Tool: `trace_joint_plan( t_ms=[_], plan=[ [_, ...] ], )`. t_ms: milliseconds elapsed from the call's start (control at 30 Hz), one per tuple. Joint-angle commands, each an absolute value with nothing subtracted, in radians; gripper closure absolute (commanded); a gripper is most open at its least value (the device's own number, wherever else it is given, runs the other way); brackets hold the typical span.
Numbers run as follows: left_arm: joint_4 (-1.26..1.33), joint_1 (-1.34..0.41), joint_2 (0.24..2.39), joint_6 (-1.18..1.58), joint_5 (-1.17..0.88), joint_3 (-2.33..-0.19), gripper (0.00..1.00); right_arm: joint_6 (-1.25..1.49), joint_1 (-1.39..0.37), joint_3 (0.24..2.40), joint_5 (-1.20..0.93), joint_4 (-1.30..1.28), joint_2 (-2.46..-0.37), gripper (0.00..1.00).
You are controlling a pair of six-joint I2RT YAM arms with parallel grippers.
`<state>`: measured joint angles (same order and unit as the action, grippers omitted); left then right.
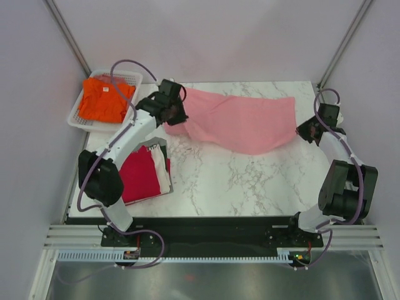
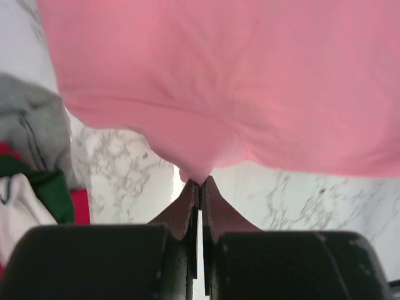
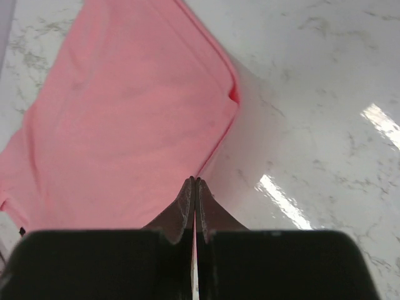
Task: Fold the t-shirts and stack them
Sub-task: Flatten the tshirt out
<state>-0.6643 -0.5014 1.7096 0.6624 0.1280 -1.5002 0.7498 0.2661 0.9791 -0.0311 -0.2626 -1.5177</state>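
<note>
The large light pink t-shirt [image 1: 240, 119] hangs stretched across the back of the table between both grippers, sagging in the middle. My left gripper [image 1: 177, 119] is shut on its left end; in the left wrist view the pads [image 2: 187, 203] pinch a peak of pink cloth [image 2: 250, 81]. My right gripper [image 1: 304, 130] is shut on its right end; in the right wrist view the fingers [image 3: 187, 209] clamp the shirt's edge [image 3: 125, 125]. A crimson red t-shirt [image 1: 140, 173] lies folded on a pile at front left. An orange t-shirt [image 1: 106, 100] lies in the basket.
A white mesh basket [image 1: 134, 79] stands at the back left corner. White and grey cloth [image 1: 164, 169] shows at the pile's edge; grey, green and white cloth [image 2: 28, 162] shows in the left wrist view. Marble tabletop [image 1: 250, 181] lies below the pink shirt.
</note>
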Motion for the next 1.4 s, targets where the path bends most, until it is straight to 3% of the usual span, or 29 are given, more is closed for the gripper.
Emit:
trace_joint_plan(
  t_ms=[0,300,467,733,867,1133,1367],
  plan=[
    [-0.762,-0.416,1.755,0.6,0.109,-1.699,0.98,0.736,0.241,1.12,-0.074,-0.307,-1.552,1.0],
    [-0.836,-0.269,1.847,0.609,0.005,-2.249,0.98,0.781,0.241,1.561,-0.162,-0.423,-1.612,1.0],
    [-0.798,-0.264,1.821,0.592,-0.092,-2.44,0.98,0.807,0.256,1.712,-0.204,-0.439,-1.554,1.0],
    [-0.517,-0.313,1.419,0.531,-0.098,-2.18,0.98,0.709,0.295,1.717,-0.104,-0.433,-1.225,1.0],
    [-0.453,-0.314,1.278,0.561,-0.071,-2.161,0.98,0.677,0.295,1.732,-0.029,-0.434,-1.115,1.0],
    [-0.448,-0.314,1.299,0.592,0.032,-2.165,0.98,0.669,0.295,1.925,0.009,-0.589,-1.185,1.0],
    [-0.44,-0.31,1.462,0.609,0.08,-2.095,0.98,0.729,0.293,1.85,-0.127,-0.569,-1.345,1.0]
  ],
)
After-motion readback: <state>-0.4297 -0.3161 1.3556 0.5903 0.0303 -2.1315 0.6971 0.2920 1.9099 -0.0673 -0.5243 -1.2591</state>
